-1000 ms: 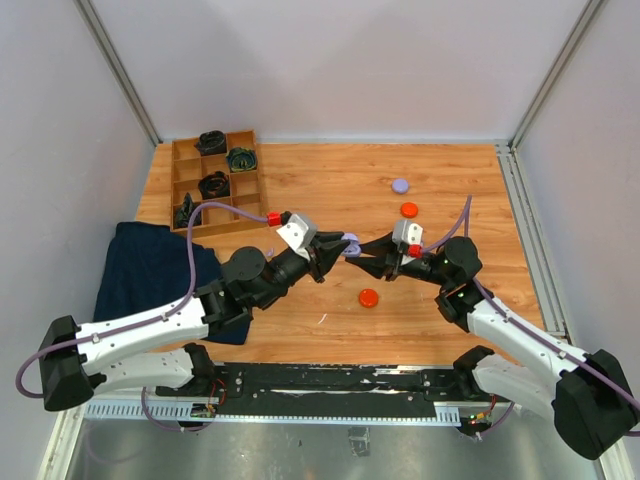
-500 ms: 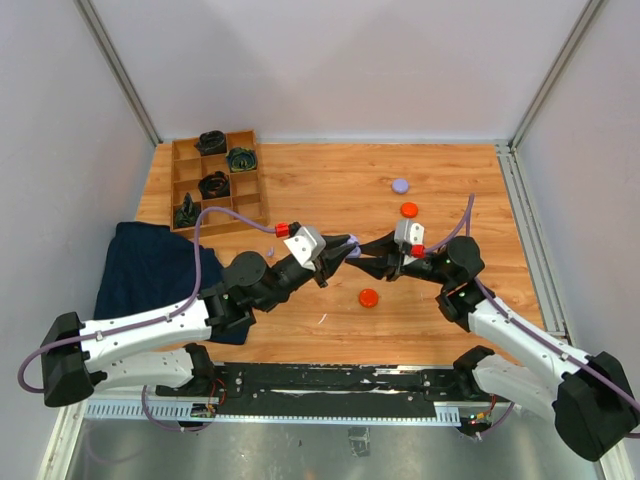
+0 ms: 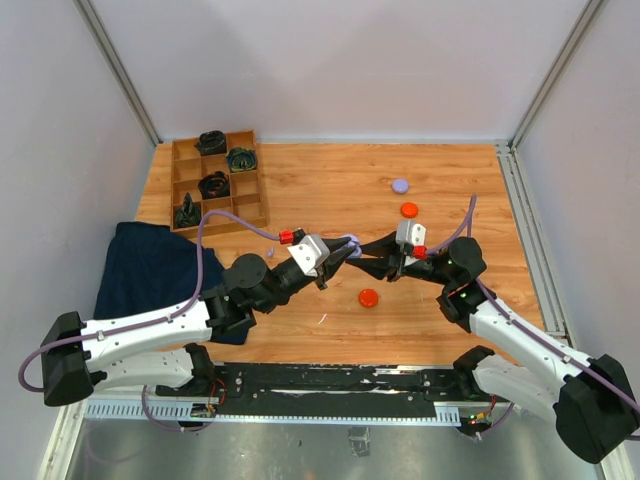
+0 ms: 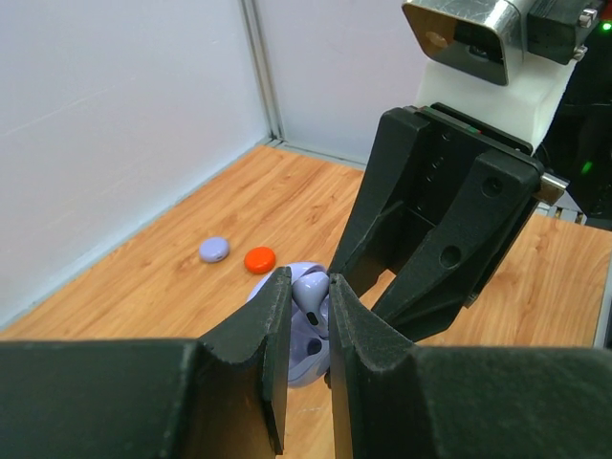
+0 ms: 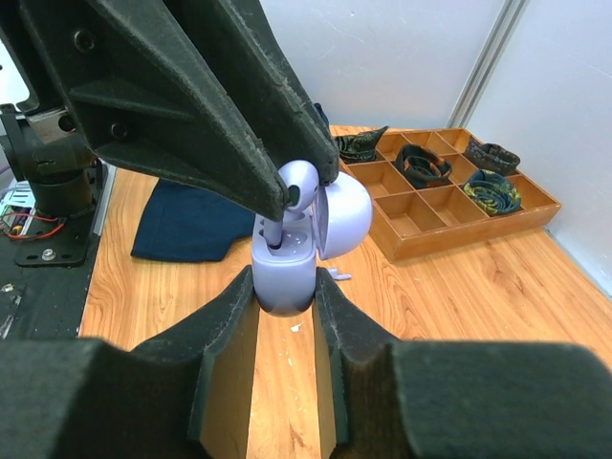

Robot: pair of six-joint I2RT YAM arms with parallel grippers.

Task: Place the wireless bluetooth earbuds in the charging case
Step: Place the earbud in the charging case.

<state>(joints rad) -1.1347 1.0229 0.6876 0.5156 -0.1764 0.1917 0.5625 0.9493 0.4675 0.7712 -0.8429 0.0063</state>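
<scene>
The tiny lavender stemmed plastic earbud (image 5: 298, 184) sits pinched in the left gripper (image 4: 308, 285), stem pointing into the open lavender charging case (image 5: 283, 268), which the right gripper (image 5: 285, 298) clamps steady above the table.

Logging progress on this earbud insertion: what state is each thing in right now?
left pincer: shut on lavender earbud
right pincer: shut on charging case
charging case: lid open
lavender earbud: stem tip in case socket, head outside
lavender disc: lying flat, untouched
wooden tray: partly filled with black bundles
blue cloth: lying flat
</scene>
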